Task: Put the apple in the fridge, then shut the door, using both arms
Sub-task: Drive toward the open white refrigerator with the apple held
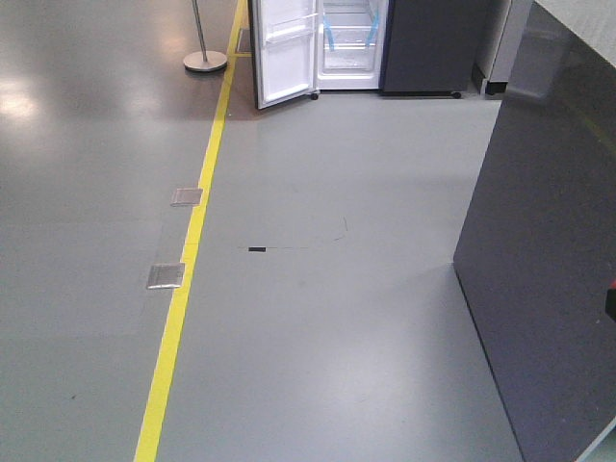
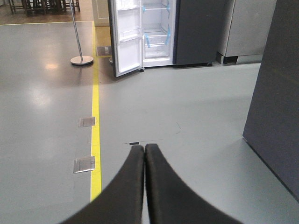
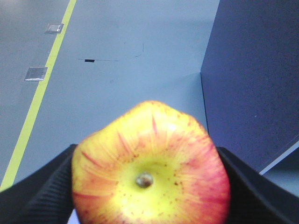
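Note:
In the right wrist view the apple (image 3: 152, 168), yellow with red streaks and its stem dimple facing the camera, fills the lower frame. My right gripper (image 3: 145, 151) is shut on it, a black ribbed finger (image 3: 42, 191) pressing each side. My left gripper (image 2: 144, 148) is shut on nothing, its black fingertips touching above the bare floor. Far ahead across the floor stands the dark grey fridge (image 1: 348, 38) (image 2: 159, 28), with white inside and blue tape on its shelves. Its narrow door (image 1: 284, 53) (image 2: 127, 42) hangs wide open on the left, white inside with clear bins.
A tall dark grey counter side (image 1: 539, 241) (image 3: 252, 70) walls off the right. A yellow floor line (image 1: 188, 260) runs toward the fridge, with two metal floor plates (image 1: 166, 276) beside it. A post on a round base (image 1: 204, 60) stands left of the door.

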You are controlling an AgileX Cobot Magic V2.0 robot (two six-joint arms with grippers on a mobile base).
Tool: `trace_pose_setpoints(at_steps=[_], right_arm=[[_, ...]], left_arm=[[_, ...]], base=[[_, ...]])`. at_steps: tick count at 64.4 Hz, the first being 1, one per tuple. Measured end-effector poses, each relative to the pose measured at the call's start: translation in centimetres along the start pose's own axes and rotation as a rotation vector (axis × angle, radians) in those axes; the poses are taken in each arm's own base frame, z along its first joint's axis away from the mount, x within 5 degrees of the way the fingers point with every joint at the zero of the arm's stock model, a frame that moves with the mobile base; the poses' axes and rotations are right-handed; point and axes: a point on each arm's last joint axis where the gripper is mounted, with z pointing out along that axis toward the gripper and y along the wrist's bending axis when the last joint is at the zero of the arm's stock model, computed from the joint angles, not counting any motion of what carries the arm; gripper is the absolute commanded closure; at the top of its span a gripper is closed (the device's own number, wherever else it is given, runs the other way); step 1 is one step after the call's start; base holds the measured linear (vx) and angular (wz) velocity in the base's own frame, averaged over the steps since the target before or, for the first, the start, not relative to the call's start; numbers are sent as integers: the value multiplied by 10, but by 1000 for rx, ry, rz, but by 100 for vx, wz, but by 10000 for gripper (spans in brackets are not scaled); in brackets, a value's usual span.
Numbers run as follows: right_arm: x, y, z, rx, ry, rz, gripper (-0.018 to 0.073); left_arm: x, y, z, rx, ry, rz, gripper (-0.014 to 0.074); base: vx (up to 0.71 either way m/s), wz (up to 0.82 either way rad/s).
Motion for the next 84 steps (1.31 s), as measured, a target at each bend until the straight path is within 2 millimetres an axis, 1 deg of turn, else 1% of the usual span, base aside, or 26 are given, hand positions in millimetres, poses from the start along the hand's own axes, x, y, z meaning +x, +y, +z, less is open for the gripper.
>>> trace_pose_setpoints(at_steps=[26, 84], right_arm=[[0, 0, 0, 0, 0, 0, 372], [0, 0, 0, 0, 0, 0, 372]], left_arm=[[0, 0, 0, 0, 0, 0, 602], [0, 0, 0, 0, 0, 0, 602]], base=[[10, -6], [9, 5]])
